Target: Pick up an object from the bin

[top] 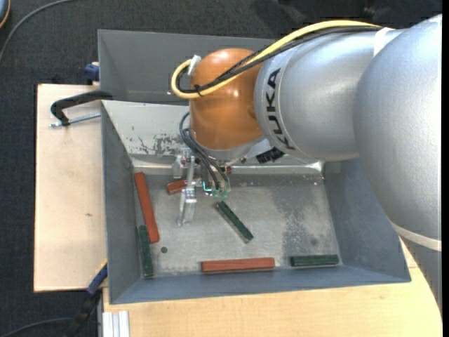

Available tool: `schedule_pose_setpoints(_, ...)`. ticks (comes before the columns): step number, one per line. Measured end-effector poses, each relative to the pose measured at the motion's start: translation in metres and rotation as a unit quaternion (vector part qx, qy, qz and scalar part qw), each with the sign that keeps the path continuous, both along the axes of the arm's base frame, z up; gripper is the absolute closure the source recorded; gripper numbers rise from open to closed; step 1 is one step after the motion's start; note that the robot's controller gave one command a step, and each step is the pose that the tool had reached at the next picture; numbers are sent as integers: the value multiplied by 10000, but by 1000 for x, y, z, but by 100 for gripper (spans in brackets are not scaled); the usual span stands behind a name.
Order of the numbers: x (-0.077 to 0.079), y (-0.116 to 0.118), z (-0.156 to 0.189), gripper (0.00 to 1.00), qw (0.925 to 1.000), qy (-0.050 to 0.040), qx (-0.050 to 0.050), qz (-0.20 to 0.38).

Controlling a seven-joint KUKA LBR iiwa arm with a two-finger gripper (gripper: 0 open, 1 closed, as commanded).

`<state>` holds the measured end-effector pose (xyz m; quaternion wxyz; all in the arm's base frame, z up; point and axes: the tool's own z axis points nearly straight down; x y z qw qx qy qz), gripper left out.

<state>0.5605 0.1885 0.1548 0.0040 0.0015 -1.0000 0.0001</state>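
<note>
My gripper [203, 201] hangs low over the back-left part of the bin floor, under the orange cover. It looks open, with one silver finger [186, 209] pointing down on the left and the other side near the top end of a dark green stick [234, 222]. That stick lies slanted on the floor, running down to the right. A small red piece [175, 186] lies just left of the silver finger. Nothing shows between the fingers.
A long red bar [144, 206] lies along the left wall with a dark green bar [145, 251] below it. Along the front wall lie another red bar [237, 265] and a dark green bar [313, 260]. The arm covers the bin's back right.
</note>
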Motion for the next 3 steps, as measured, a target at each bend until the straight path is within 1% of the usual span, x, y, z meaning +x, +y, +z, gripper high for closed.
schedule_pose_setpoints(1, 37, -53, -85, 0, 9997, -17, -11, 230)
schedule_pose_setpoints(2, 38, -49, -80, 100, 9997, -41, 9, 243)
schedule_pose_setpoints(3, 31, -55, 51, 100, 9993, -112, 20, 347)
